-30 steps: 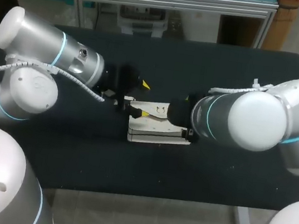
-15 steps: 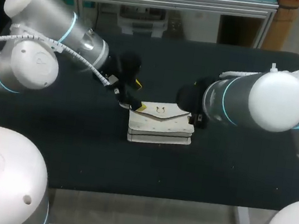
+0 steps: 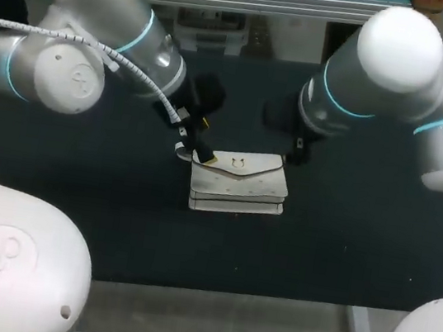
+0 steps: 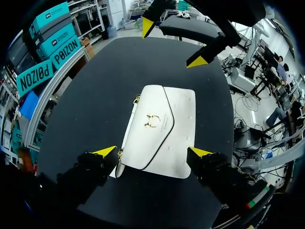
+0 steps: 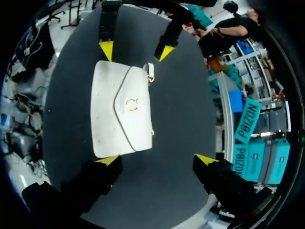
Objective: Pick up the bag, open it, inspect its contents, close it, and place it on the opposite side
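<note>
A white bag [image 3: 238, 182] lies flat on the black table [image 3: 361, 237], its flap closed under a gold clasp [image 4: 152, 120]. My left gripper [image 3: 202, 140] hangs open just above the bag's left end. In the left wrist view the bag [image 4: 157, 131] lies below and ahead of the left gripper [image 4: 152, 152], whose yellow tips straddle the near end without touching it. My right gripper [image 5: 157, 159] is open above the bag's right end, with the bag [image 5: 121, 114] ahead of one fingertip. Neither gripper holds anything.
A short strap loop [image 3: 180, 151] sticks out at the bag's left end beside the left fingers. Bare black tabletop surrounds the bag on every side, and the table's front edge [image 3: 268, 298] runs well below it.
My right arm has lifted and drawn back from the bag. The right gripper, which was low over the bag a second ago, now stands off its right end. The bag lies still.
</note>
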Action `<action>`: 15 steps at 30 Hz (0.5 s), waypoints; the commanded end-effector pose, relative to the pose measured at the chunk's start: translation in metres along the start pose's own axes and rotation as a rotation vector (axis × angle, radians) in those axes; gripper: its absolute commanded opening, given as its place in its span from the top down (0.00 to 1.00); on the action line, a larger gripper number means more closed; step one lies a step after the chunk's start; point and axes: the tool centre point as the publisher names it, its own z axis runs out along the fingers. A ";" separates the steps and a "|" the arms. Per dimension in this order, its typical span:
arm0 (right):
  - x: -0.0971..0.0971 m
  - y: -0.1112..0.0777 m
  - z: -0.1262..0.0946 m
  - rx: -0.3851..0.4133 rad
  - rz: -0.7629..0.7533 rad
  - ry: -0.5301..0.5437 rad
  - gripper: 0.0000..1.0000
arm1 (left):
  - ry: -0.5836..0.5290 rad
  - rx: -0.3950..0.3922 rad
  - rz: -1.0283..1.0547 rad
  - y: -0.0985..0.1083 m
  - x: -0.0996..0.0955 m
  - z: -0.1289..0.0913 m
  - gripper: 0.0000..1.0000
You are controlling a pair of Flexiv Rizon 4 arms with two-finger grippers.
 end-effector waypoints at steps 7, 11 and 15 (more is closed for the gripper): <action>-0.013 -0.014 0.003 -0.042 0.055 0.252 0.00 | 0.018 -0.035 -0.116 0.010 -0.010 -0.005 0.00; -0.018 -0.018 0.004 -0.049 0.089 0.310 0.00 | 0.029 -0.050 -0.207 0.013 -0.015 -0.008 0.00; -0.024 -0.020 0.003 -0.053 0.137 0.363 0.00 | 0.047 -0.052 -0.341 0.019 -0.027 -0.009 0.00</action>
